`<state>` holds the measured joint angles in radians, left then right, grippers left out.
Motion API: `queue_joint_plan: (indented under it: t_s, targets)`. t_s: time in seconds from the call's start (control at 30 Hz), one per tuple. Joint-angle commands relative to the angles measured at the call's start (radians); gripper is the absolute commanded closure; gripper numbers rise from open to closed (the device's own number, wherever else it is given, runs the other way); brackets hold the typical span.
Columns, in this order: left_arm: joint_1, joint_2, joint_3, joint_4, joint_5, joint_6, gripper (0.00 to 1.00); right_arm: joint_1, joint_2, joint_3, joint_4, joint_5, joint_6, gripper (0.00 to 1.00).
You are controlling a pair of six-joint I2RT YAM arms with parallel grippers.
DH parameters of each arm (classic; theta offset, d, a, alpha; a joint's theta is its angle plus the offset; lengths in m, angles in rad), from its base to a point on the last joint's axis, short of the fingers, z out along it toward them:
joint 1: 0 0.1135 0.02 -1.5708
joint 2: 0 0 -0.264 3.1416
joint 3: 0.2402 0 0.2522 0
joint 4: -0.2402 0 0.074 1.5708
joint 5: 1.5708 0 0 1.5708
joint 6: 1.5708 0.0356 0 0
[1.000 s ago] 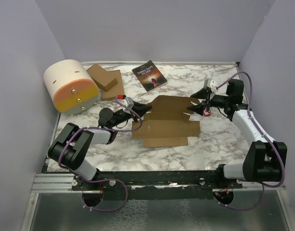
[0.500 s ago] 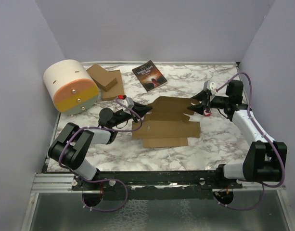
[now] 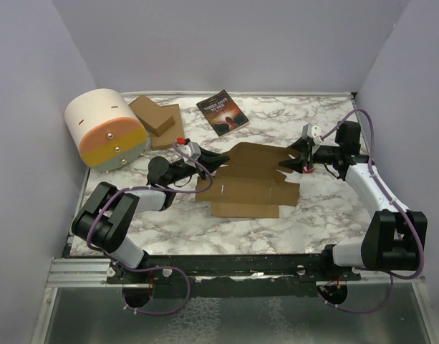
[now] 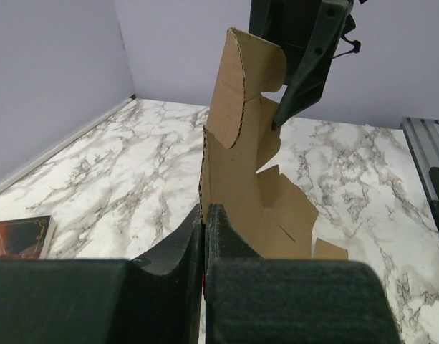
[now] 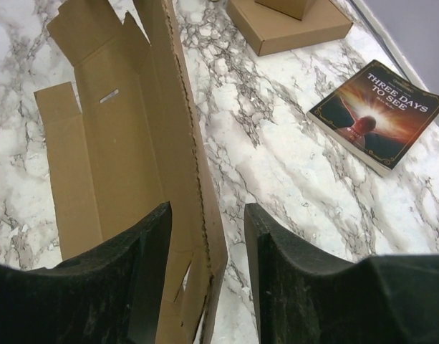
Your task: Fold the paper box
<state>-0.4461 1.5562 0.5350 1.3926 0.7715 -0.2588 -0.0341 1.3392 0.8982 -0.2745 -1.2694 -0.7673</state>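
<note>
The paper box [image 3: 248, 183] is a flat brown die-cut cardboard sheet in the middle of the marble table. My left gripper [image 3: 213, 163] is shut on its left edge; in the left wrist view [image 4: 205, 211] the sheet [image 4: 240, 165] rises upright from between the closed fingers. My right gripper [image 3: 291, 163] is open at the sheet's right end. In the right wrist view [image 5: 207, 215] the sheet's raised edge [image 5: 183, 143] stands between the two spread fingers, nearer the left one.
A dark-covered book [image 3: 223, 112] lies at the back, also in the right wrist view [image 5: 380, 115]. A stack of flat brown cardboard pieces [image 3: 158, 122] and a cream and orange cylinder container [image 3: 107, 129] stand at the back left. Purple walls enclose the table.
My right gripper has closed partway at the sheet's right end. The sheet has shifted a little. My left gripper keeps its hold.
</note>
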Motion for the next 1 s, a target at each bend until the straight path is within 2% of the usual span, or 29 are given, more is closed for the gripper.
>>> queue_joint_plan:
  t_s: [0.0, 0.2, 0.37, 0.43, 0.57, 0.63, 0.73, 0.87, 0.97]
  targets:
    - [0.004, -0.010, 0.021, -0.021, 0.053, 0.008, 1.00, -0.004, -0.007, 0.028, -0.048, -0.031, -0.049, 0.57]
    - [0.005, -0.018, 0.025, -0.040, 0.045, 0.012, 1.00, -0.004, -0.023, 0.038, -0.079, -0.045, -0.076, 0.71]
    - [0.006, -0.036, 0.019, -0.061, -0.011, 0.005, 1.00, -0.004, -0.016, 0.059, -0.131, -0.058, -0.110, 0.94]
    - [0.010, -0.051, 0.012, -0.086, -0.054, -0.002, 0.99, -0.004, -0.012, 0.074, -0.159, -0.062, -0.122, 0.99]
    - [0.031, -0.114, -0.016, -0.172, -0.177, -0.033, 0.78, -0.004, -0.013, 0.099, -0.206, -0.084, -0.129, 0.99]
    - [0.042, -0.167, -0.040, -0.238, -0.250, -0.065, 0.61, -0.004, -0.019, 0.107, -0.215, -0.088, -0.125, 0.99]
    - [0.049, -0.272, -0.073, -0.397, -0.348, -0.085, 0.44, -0.004, -0.029, 0.111, -0.212, -0.080, -0.099, 0.99]
    - [0.050, -0.409, -0.149, -0.510, -0.447, -0.121, 0.26, -0.004, -0.038, 0.110, -0.203, -0.071, -0.085, 0.99]
    - [0.052, -0.484, -0.159, -0.638, -0.512, -0.156, 0.19, -0.004, -0.040, 0.110, -0.205, -0.071, -0.085, 0.99]
